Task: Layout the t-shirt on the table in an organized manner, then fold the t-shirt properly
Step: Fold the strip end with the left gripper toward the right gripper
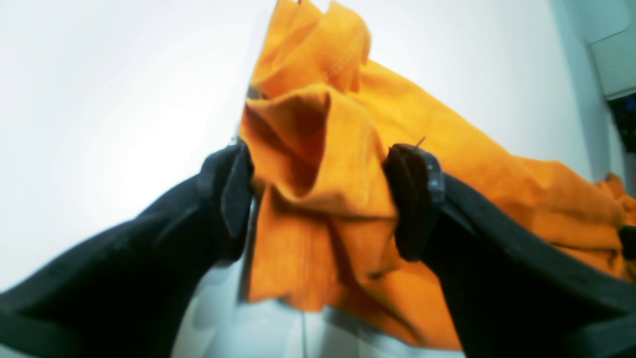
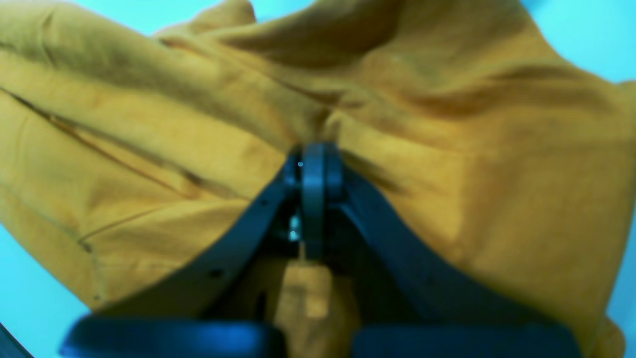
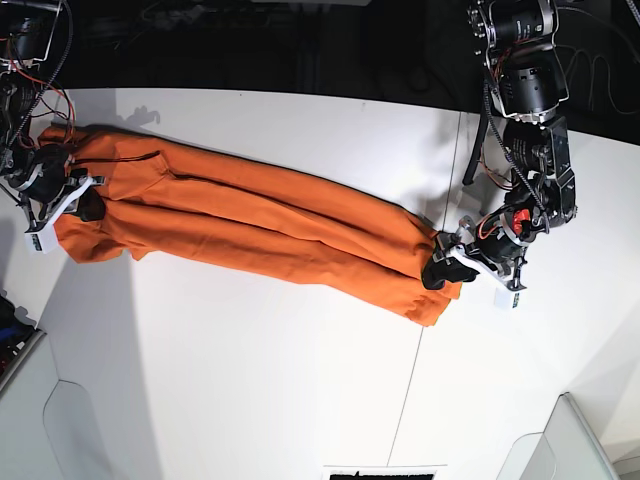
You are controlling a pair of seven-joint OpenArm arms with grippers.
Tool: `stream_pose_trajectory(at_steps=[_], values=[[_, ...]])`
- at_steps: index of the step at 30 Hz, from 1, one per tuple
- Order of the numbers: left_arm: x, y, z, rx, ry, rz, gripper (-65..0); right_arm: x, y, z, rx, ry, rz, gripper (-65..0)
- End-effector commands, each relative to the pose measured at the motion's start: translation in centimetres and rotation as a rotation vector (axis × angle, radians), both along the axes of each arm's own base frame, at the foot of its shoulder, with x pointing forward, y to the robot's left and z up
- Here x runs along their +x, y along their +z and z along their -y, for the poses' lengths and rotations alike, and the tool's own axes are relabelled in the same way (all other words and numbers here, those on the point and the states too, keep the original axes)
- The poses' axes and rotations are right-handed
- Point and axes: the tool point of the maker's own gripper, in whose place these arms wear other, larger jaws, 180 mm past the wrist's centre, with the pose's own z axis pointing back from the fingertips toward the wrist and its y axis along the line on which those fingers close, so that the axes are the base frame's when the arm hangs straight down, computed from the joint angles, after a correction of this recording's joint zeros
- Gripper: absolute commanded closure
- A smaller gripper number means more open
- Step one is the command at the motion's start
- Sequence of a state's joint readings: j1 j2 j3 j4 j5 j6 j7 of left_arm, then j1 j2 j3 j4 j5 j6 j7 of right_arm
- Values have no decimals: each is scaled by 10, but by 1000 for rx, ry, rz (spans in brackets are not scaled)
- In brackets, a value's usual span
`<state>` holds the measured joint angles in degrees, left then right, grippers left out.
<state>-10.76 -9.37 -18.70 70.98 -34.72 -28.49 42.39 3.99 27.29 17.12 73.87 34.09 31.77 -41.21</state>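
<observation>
**Left jaws wide at the shirt end, right clamped on the other end**

Left gripper point(image 1: 318, 194) stood spread wide, a bunched fold of the t-shirt point(image 1: 323, 164) sitting between the pads but not pinched. Right gripper point(image 2: 314, 164) was pressed fully together on cloth, holding the opposite end of the shirt.

Base view: t-shirt point(image 3: 260, 225) lay stretched as a long folded band across the table point(image 3: 250, 380), not spread flat. The right gripper point(image 3: 62, 195) sat at the end far from the table's dark seam point(image 3: 425, 300); the left gripper point(image 3: 470, 262) sat at the end just past that seam. The band crossed the seam near the left gripper.

My read: folding already under way. Doing it well:
- Left should take all the layers at its end, not a single one, or the band comes apart.
- Keep the right end pinned as the anchor.
- Bring the left end in toward the anchor, so the band folds into a shorter panel.
- Risk: a grab on only one layer opens the band rather than folding it.
</observation>
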Motion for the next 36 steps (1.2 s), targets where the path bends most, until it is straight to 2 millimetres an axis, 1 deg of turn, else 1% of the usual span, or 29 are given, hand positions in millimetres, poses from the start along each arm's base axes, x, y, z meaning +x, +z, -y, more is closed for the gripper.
stream_pose_trajectory(at_steps=[1,3,7,11,12,13,15,16,17,19,20,22,23,25,27,29,30,32,36], values=[[16,19,-3,6,7,64,-436,11,15,6,-4,-5,44,0],[19,15,-2,38,6,54,-436,10,14,6,-5,-4,40,0],[22,-1,8,125,-19,40,-436,10,14,6,-6,-3,37,0],[23,-16,6,188,11,27,-425,10,14,6,-5,-3,37,0],[22,-18,5,202,5,22,-371,10,14,6,-5,-3,37,0],[21,-21,4,216,1,15,-273,10,14,6,-5,-4,37,0],[17,-25,3,244,-13,-9,-20,10,14,6,-5,-3,38,0],[17,-26,2,249,-17,-14,0,10,14,6,-5,-4,38,0],[16,-24,5,248,-33,-9,0,10,14,6,-5,-3,39,0],[18,-13,11,252,-78,22,0,10,14,6,-4,-4,39,0],[20,-5,12,257,-87,39,0,10,15,6,-4,-4,41,0],[25,22,15,280,-97,102,0,10,15,6,-4,-4,41,0],[26,39,16,299,-104,144,0,10,14,6,-4,-4,41,0],[24,70,22,333,-129,214,0,10,15,6,-4,-4,41,0],[20,97,40,338,-178,283,0,10,15,6,-3,-4,43,0],[12,112,64,350,-246,334,0,11,15,5,0,-5,45,0],[8,115,78,351,-284,351,0,11,14,2,5,-5,45,0],[-1,114,112,341,-372,370,0,11,12,-3,18,-5,44,0],[-18,107,182,307,-496,377,0,11,8,-13,41,-4,43,0]])
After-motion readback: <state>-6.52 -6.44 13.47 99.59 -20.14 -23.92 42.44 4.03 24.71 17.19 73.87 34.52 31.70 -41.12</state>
